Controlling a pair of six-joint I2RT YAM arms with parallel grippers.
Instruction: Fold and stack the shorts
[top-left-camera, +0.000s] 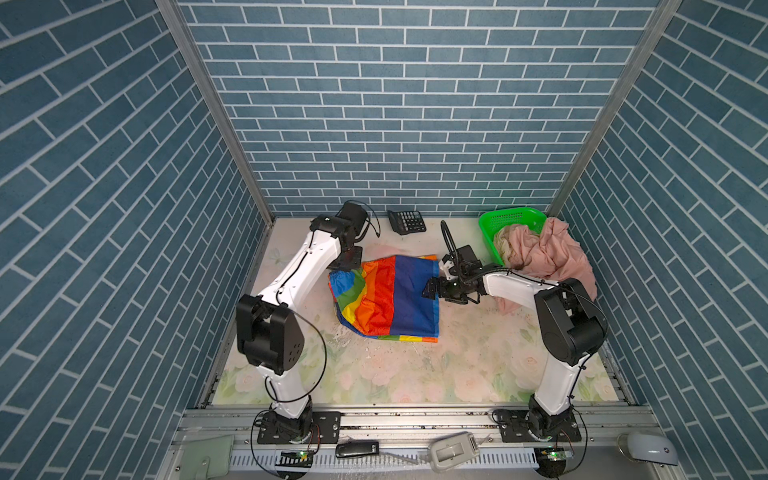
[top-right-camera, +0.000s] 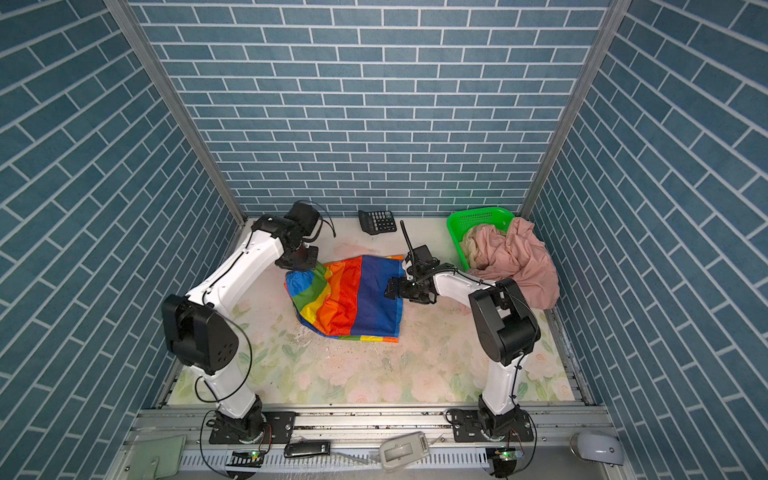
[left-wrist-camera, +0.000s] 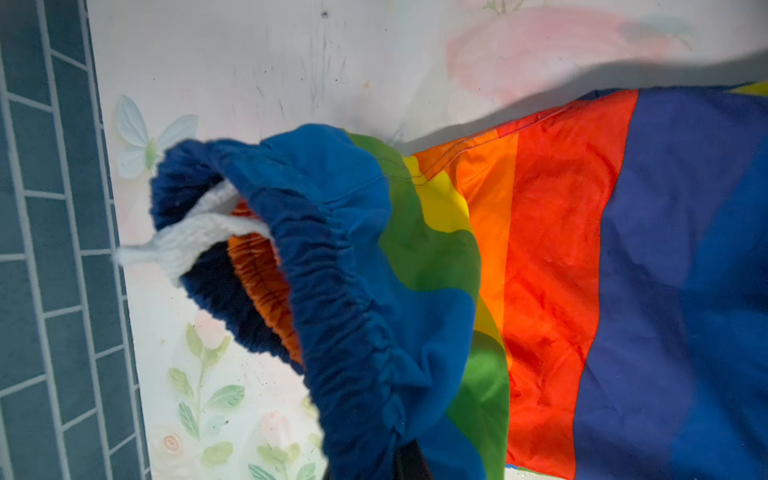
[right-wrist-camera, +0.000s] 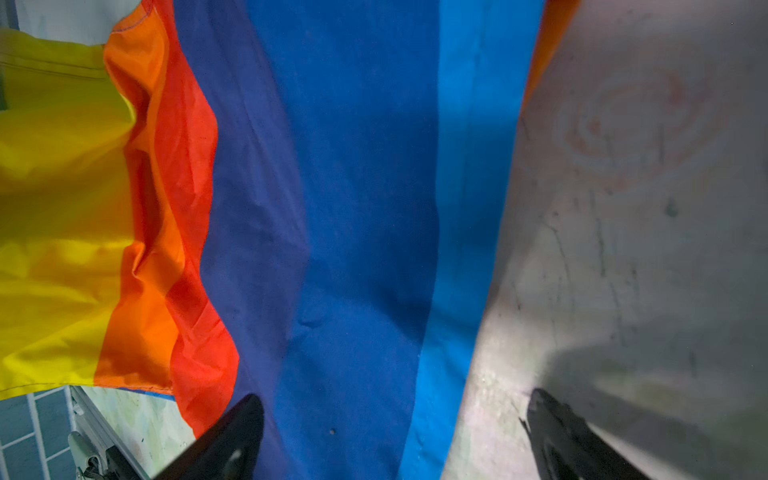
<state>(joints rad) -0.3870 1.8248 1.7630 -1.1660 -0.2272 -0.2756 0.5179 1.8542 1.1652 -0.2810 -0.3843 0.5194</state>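
Pinching the gathered waistband (left-wrist-camera: 332, 270) is what our left gripper (top-left-camera: 348, 264) seems to be doing, jaws pressed together on the cloth. Do we agree?

We do. In the left wrist view the band rises off the table (top-left-camera: 415, 374) toward the lens, with the white drawstring (left-wrist-camera: 187, 237) dangling out. The pads themselves are nearly hidden. If that bite takes only one layer, we judge the slick fabric could slide out once we pull.

And our right gripper (right-wrist-camera: 395, 399)?

Spread wide and holding nothing. It hovers at the blue end of the rainbow shorts (top-left-camera: 390, 299), opposite the waist, one finger over cloth and the other over bare table. Closing from there, we may catch only the top layer, or scrape the table and miss.

So the shorts lie mid-table between our two grippers, mostly flat but rumpled at the waist end.

Yes. A pull from one end alone would likely drag and bunch them rather than fold them, and the loose drawstring could get trapped in the crease.

Further out?

The pink shorts (top-left-camera: 552, 253) spill over the green basket (top-left-camera: 486, 232) and hang just beside our right arm (top-left-camera: 519, 286), with the beige shorts (top-left-camera: 505, 245) tucked inside. A wide swing of that arm could snag the pink pair and tip the basket. The calculator (top-left-camera: 407, 221) sits near the shorts' far edge, so a sweeping fold could knock it.
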